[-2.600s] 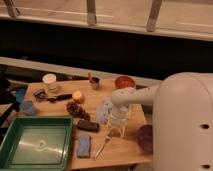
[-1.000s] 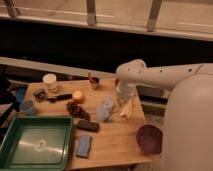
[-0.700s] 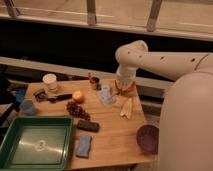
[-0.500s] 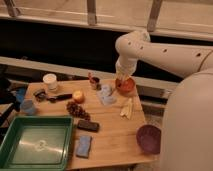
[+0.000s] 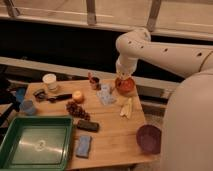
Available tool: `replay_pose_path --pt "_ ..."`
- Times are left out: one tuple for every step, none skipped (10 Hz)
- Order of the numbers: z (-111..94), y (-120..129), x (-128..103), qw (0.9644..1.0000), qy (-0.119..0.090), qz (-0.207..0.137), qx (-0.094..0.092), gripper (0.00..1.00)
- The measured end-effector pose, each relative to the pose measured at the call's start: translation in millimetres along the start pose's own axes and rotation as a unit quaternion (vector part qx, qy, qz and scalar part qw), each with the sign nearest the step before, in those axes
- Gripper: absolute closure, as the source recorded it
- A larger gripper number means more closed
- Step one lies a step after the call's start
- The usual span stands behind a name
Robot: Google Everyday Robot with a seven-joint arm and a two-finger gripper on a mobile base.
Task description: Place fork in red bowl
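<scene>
The red bowl [image 5: 126, 86] stands at the back right of the wooden table [image 5: 110, 132]. My gripper [image 5: 121, 78] hangs from the white arm right over the bowl, pointing down into it. I cannot make out the fork: it does not show beside the blue sponge [image 5: 83, 146] or anywhere on the table, and the gripper's tip hides what is between it and the bowl.
A green tray [image 5: 12, 150] fills the front left. A dark purple bowl [image 5: 149, 138] sits front right. A pale yellow item [image 5: 126, 107], a light blue packet [image 5: 105, 95], a metal cup [image 5: 94, 82], grapes [image 5: 77, 109], a black-handled utensil [image 5: 60, 97] and a white cup [image 5: 50, 81] lie around.
The arm has risen from the table's front middle and swung back right until the gripper is over the red bowl. The fork no longer lies beside the sponge.
</scene>
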Motion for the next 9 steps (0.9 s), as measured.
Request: replay_pose_path --pt "1 -1 0 1.0000 -0.002 0.002 0.004 1.00" --pt "0 -3 -2 0.9999 -0.009 0.006 0.011 1.00" --pt "1 -6 -10 0.9995 -0.021 0.013 0.018 1.00" --pt "3 -13 -24 0.9990 -0.031 0.022 0.022 1.00" --pt "5 -18 -37 0.9985 -0.039 0.030 0.024 1.00" --pt "8 -27 -62 0.9974 -0.053 0.041 0.027 1.00" --pt "11 -34 -83 0.9964 -0.063 0.049 0.030 1.00" --pt "14 -39 -98 0.9954 -0.071 0.056 0.033 1.00" --pt "19 -47 -115 0.9942 -0.074 0.071 0.030 1.00"
